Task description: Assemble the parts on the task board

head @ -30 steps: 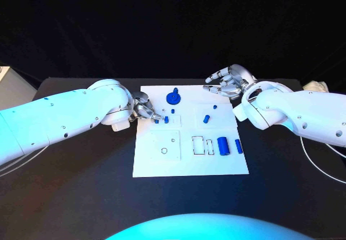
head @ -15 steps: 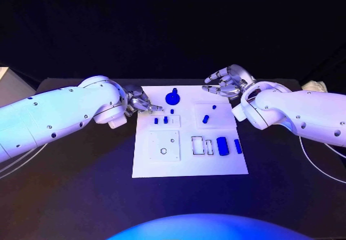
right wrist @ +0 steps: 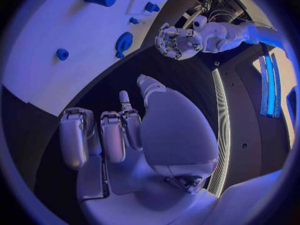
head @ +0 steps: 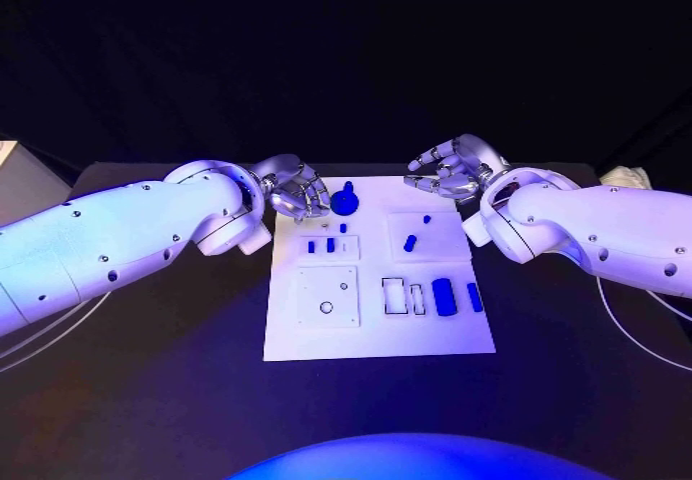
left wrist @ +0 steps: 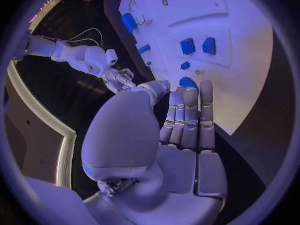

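Observation:
The white task board (head: 378,325) lies mid-table. A round blue part with a knob (head: 346,201) stands near its far edge. Two small blue pegs (head: 320,245) sit in a left panel, a slanted peg (head: 410,241) in a right panel, and two blue cylinders (head: 444,297) at the right. My left hand (head: 296,187) hovers at the board's far left corner beside the round part (left wrist: 187,82), fingers partly curled, holding nothing. My right hand (head: 454,168) floats past the far right corner with loosely bent fingers (right wrist: 112,135) and nothing in them.
Empty outlined slots (head: 395,293) lie in the board's near half, and a square panel with a small hole (head: 329,295) at the near left. Black table (head: 144,350) surrounds the board. A pale object (head: 623,176) sits at the table's far right edge.
My left hand has drawn back from the two small pegs toward the board's far left corner, beside the round part. The right hand has stayed put.

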### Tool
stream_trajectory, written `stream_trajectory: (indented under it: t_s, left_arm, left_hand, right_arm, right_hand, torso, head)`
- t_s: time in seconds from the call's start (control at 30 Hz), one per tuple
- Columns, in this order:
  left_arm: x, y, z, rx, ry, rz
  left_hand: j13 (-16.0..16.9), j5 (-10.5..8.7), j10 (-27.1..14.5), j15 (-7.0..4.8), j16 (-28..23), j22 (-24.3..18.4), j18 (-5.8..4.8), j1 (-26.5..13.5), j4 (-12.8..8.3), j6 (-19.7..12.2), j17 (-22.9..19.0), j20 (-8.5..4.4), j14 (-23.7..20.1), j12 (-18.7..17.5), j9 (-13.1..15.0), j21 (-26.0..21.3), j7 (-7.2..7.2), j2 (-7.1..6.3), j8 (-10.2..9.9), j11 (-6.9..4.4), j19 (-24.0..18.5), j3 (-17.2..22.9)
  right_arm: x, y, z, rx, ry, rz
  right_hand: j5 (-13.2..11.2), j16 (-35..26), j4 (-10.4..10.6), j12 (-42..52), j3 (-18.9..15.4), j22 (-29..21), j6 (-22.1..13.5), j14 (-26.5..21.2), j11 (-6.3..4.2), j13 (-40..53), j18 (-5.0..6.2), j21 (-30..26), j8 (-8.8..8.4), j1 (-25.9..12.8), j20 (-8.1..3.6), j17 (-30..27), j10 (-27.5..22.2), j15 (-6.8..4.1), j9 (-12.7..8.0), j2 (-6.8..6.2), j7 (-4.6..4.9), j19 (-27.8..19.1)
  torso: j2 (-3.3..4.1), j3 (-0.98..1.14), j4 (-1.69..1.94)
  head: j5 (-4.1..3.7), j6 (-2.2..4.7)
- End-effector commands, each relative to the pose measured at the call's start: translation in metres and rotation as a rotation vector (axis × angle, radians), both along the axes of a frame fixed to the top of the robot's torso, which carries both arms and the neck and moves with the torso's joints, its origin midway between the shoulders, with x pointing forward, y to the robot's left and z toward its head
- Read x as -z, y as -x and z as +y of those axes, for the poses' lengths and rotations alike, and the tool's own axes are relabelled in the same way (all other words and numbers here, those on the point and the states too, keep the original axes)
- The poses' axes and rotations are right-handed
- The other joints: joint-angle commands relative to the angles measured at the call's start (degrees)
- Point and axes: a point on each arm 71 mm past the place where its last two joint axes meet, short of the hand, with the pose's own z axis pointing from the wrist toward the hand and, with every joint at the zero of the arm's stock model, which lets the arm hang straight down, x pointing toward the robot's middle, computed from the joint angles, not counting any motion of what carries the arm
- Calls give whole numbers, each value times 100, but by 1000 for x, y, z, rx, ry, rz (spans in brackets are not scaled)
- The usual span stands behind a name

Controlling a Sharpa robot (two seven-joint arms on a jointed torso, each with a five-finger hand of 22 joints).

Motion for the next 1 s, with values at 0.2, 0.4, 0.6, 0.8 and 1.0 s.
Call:
stream_trajectory:
  t_s: [0.2,0.4,0.6,0.8,1.0]
  left_arm:
    - [2,-2,-17,163,-71,-297]
    - [12,-5,-25,204,-156,-335]
    - [21,-7,-30,224,-219,-324]
    - [25,-8,-34,238,-255,-306]
    - [27,-7,-39,254,-273,-286]
  left_hand:
    - [-823,-104,-19,46,18,24,68,-198,-187,24,-390,67,71,-842,-521,-8,-53,-259,-295,82,17,64]
    - [-967,-119,-28,72,116,-16,69,-297,-215,54,-469,95,79,-929,-661,-81,-90,-324,-363,103,25,-133]
    - [-1052,-104,7,70,273,-3,72,-270,-264,181,-501,99,119,-943,-757,-63,-137,-290,-380,100,78,-191]
    - [-1131,-95,19,74,414,26,71,-271,-288,311,-534,102,133,-968,-856,-27,-167,-273,-425,104,113,-216]
    - [-1193,-95,64,71,578,58,72,-291,-295,414,-499,102,196,-975,-944,11,-171,-274,-485,97,138,-235]
  right_arm:
    - [0,-1,2,-16,-6,-11]
    - [0,-1,4,-20,-7,-11]
    - [0,-1,4,-21,-7,-10]
    - [0,-1,5,-23,-8,-9]
    - [0,-1,5,-23,-8,-9]
  right_hand:
    - [31,-72,0,-70,49,1038,-21,431,18,916,130,-107,20,-58,40,785,28,32,-7,25,1,75]
    - [31,-72,0,-70,49,1038,-21,431,18,916,130,-107,20,-58,40,785,28,32,-7,25,1,75]
    - [31,-72,0,-70,49,1038,-21,431,18,916,130,-107,20,-58,40,785,28,32,-7,25,1,75]
    - [31,-72,0,-70,49,1038,-21,431,18,916,130,-107,20,-58,40,785,28,32,-7,25,1,75]
    - [38,-76,-3,-75,60,1036,-23,429,18,913,131,-111,20,-54,40,779,24,31,-8,29,1,74]
  torso:
    - [18,8,-17]
    - [27,5,-25]
    - [27,7,-23]
    - [21,7,-16]
    - [17,6,-14]
  head:
    - [6,96]
    - [-4,114]
    - [-26,107]
    - [-42,91]
    - [-49,81]
